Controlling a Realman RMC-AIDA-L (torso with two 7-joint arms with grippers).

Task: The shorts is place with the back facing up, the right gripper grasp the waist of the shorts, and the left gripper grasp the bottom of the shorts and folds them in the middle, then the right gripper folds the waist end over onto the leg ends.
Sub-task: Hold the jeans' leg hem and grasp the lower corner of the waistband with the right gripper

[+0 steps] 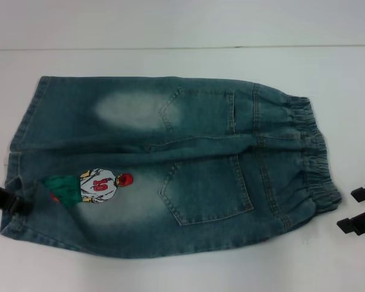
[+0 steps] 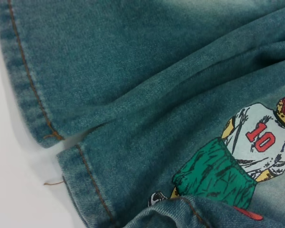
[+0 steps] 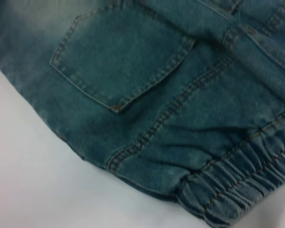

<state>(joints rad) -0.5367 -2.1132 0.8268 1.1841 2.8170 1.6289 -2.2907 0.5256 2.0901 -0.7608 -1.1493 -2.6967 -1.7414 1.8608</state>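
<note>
I've got the faded blue denim shorts [image 1: 164, 164] flat mid-worktop, pockets up; black left gripper [image 1: 15, 204] pinching the hem – black right gripper [image 1: 360, 210] beside the ruched waistband [image 1: 313, 161], jaws wide.

Faded denim on a smooth matt white table

The shorts [image 1: 170, 164] are coarse twill denim, bleached in pale patches, with tan stitching, a ruched elastic waist [image 1: 313, 155] and a flat matt cartoon print [image 1: 91, 187]; the table [image 1: 182, 30] looks smooth.

Shorts [image 2: 147, 80] w/ two stitched leg ends [image 2: 61, 142] meeting; cartoon print [image 2: 237, 156], no. 10 shirt.
</note>
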